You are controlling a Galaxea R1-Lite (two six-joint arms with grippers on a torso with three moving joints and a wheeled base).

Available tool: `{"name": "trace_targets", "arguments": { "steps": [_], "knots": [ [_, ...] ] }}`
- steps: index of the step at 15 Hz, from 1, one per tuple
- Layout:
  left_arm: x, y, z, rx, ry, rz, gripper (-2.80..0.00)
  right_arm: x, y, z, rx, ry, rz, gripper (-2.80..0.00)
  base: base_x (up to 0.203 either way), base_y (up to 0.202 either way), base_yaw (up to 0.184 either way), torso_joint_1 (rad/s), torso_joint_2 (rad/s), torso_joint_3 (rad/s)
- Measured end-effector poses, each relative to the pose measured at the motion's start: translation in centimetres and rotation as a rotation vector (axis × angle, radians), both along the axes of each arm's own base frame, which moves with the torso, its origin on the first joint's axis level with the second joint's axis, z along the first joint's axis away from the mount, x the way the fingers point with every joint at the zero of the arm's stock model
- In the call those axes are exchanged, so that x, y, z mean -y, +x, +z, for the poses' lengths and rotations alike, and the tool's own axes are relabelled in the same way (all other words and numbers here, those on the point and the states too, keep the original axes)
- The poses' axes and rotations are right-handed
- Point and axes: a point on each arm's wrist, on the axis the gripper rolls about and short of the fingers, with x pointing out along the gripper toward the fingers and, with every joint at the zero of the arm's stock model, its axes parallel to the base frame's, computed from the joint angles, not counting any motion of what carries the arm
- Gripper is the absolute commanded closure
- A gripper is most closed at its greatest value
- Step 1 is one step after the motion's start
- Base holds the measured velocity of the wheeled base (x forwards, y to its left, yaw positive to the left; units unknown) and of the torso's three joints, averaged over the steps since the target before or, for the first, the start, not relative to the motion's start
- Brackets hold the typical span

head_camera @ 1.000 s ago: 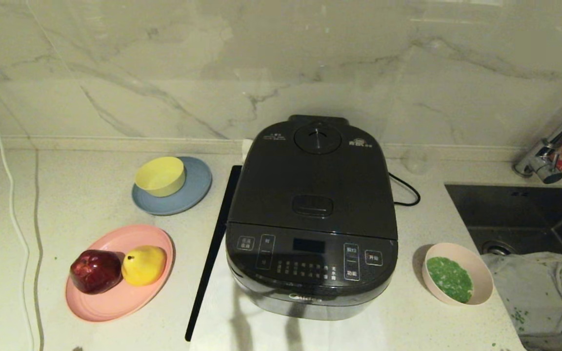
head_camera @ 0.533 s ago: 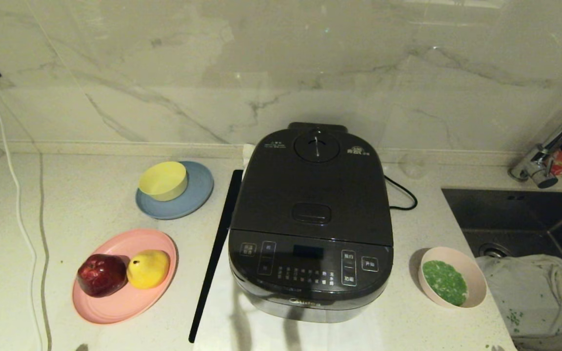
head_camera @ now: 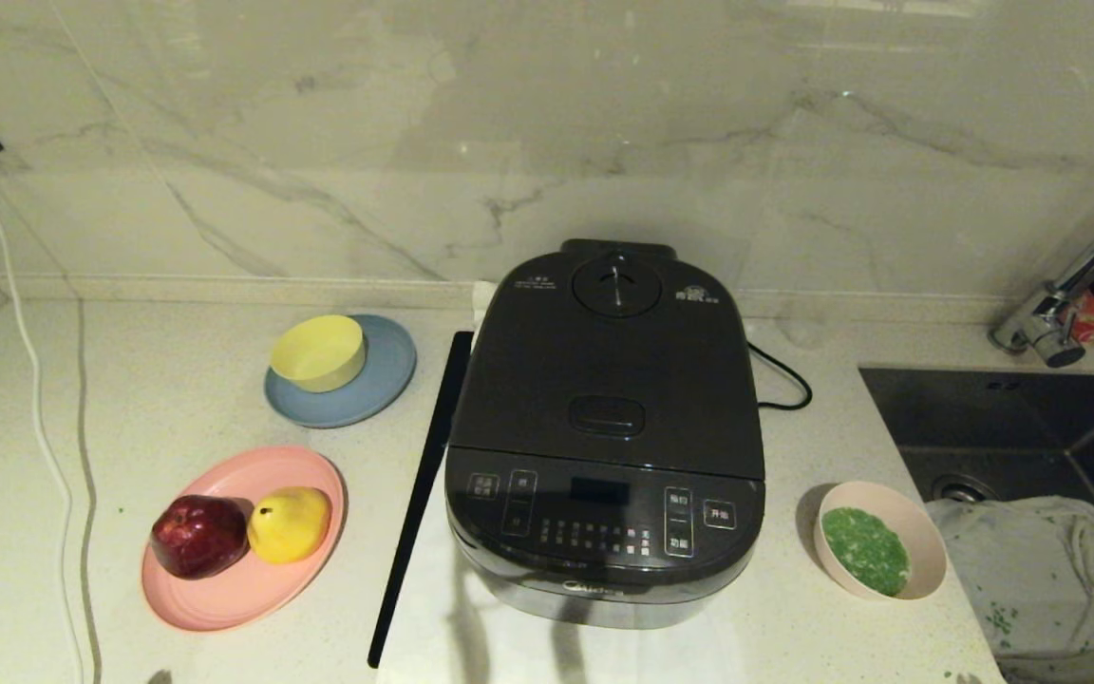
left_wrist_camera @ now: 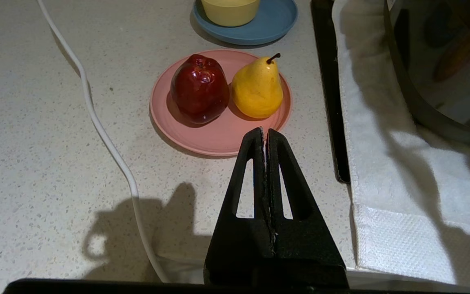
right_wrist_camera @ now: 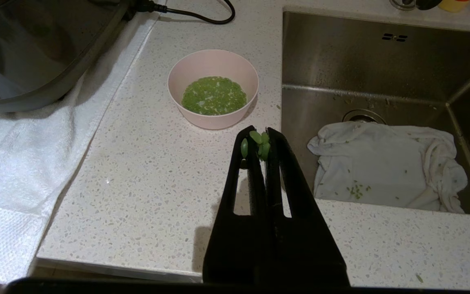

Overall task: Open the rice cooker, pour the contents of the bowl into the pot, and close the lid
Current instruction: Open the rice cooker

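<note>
The dark grey rice cooker (head_camera: 609, 427) stands mid-counter on a white towel, its lid (head_camera: 604, 361) down and its latch button (head_camera: 607, 416) facing up; the pot is hidden under it. The pale pink bowl (head_camera: 932, 556) sits to the cooker's right, near the sink, holding the green contents (head_camera: 865, 549). Neither arm shows in the head view. My right gripper (right_wrist_camera: 260, 132) hovers shut near the counter's front edge, short of the bowl (right_wrist_camera: 214, 120), with a few green bits stuck at its fingertips. Over the counter before the pink plate, my left gripper (left_wrist_camera: 264, 132) is shut and empty.
Left of the cooker are a pink plate (head_camera: 224, 598) with a red apple (head_camera: 194, 535) and yellow pear (head_camera: 289, 522), and a yellow bowl (head_camera: 317, 352) on a blue plate (head_camera: 386, 380). A sink (head_camera: 1012, 418) with a white cloth (head_camera: 1031, 579) lies right; a white cable (head_camera: 34, 408) runs left.
The head camera has shifted slightly, so the whole scene sits a little lower and smaller. Nothing on the counter has moved and no gripper has changed.
</note>
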Motion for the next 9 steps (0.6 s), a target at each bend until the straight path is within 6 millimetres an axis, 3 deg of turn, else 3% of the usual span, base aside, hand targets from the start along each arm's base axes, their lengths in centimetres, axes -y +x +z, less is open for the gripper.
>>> {"name": "trace_targets", "arguments": {
  "steps": [9],
  "knots": [
    [0.0,0.0,-0.01,-0.001,0.001,0.0,0.0,0.0,0.0,0.0,0.0,0.0,0.0,0.0,0.0,0.0,0.0,0.0,0.0,0.0]
  ]
}}
